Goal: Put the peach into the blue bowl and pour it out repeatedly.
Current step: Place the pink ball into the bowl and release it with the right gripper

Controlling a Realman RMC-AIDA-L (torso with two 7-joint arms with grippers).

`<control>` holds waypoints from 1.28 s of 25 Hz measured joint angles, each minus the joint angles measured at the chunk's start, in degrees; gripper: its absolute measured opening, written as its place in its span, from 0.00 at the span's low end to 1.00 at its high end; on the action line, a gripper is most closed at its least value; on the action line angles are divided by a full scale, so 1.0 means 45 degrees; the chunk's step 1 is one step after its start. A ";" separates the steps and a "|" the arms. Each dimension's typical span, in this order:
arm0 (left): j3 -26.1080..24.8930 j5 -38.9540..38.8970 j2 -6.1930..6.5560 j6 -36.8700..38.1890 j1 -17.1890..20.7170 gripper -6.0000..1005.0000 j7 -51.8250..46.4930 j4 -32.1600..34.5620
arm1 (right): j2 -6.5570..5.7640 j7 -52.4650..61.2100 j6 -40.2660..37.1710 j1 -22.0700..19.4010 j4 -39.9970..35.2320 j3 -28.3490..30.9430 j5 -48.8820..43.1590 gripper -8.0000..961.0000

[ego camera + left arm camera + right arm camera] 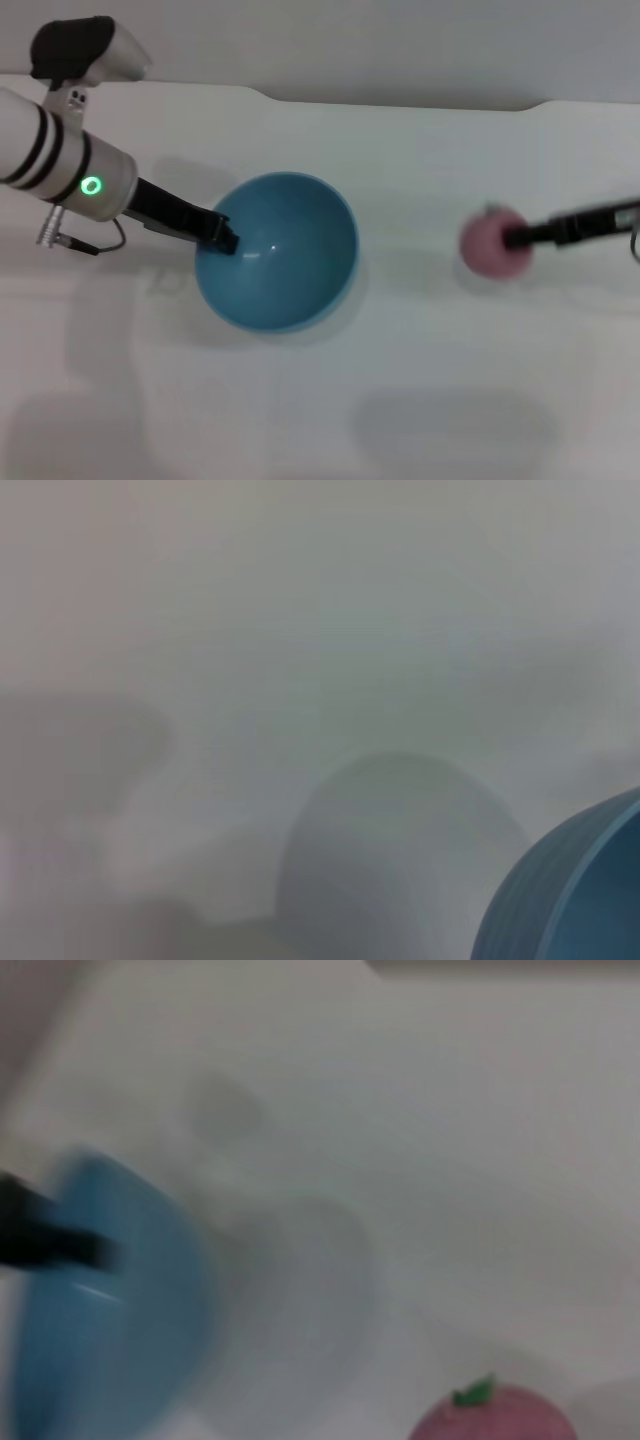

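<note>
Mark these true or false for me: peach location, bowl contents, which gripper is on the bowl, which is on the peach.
1. The peach is inside the blue bowl. False: it is off to the bowl's right, at the right gripper.
2. The blue bowl is empty. True.
3. The left gripper is at the bowl's rim. True.
4. The right gripper holds the bowl. False: it is shut on the peach, well clear of the bowl.

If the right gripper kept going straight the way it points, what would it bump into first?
The right gripper is already at the peach, seemingly holding it. Pointing toward the robot's left, it would probably meet the blue bowl next, though its height above the table is unclear.
</note>
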 joint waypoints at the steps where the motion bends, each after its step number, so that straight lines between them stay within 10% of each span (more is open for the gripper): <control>1: 0.0087 0.0011 -0.0002 -0.0008 -0.0115 0.00 -0.0058 -0.0159 | -0.0001 -0.0334 -0.0390 -0.0012 -0.0262 0.0109 0.0658 0.05; 13: 0.2873 0.0140 -0.0008 -0.0728 -0.1130 0.00 -0.1402 -0.1442 | 0.0034 -0.1944 -0.1376 0.0801 -0.1542 -0.1927 0.3677 0.05; 32: 0.2991 -0.0094 -0.0043 -0.0666 -0.1666 0.00 -0.1453 -0.1336 | 0.0056 -0.1870 0.0892 0.1472 -0.0069 -0.5600 0.3642 0.10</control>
